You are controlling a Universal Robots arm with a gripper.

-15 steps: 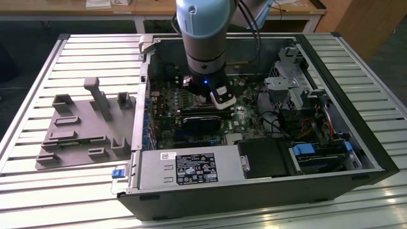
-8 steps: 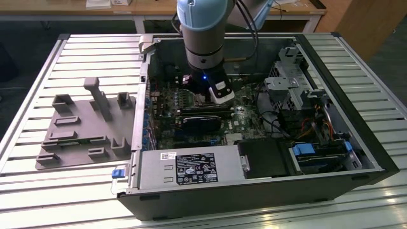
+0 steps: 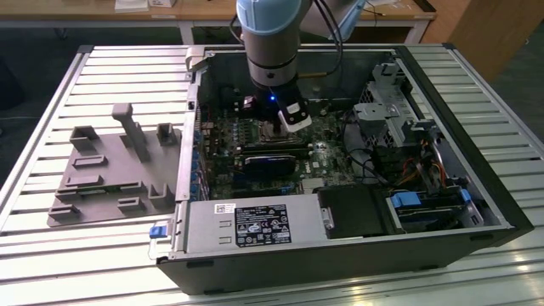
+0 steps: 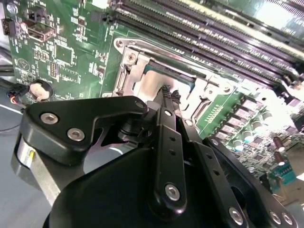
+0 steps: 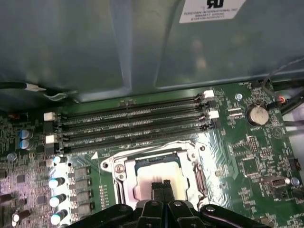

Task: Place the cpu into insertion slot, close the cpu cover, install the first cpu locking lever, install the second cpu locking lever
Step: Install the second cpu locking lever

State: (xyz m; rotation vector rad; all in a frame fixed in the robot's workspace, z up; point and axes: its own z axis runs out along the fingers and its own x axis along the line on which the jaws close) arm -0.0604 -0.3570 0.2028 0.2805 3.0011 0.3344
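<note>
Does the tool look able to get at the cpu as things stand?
Probably yes: the tool sits directly over the cpu in the insertion slot, with nothing seen between them in either wrist view.

The arm point(image 3: 270, 38) reaches down into the open computer case point(image 3: 340, 191) on the slatted worktop point(image 3: 93, 261); a grey fixture point(image 3: 111, 172) sits at nine o'clock.
</note>
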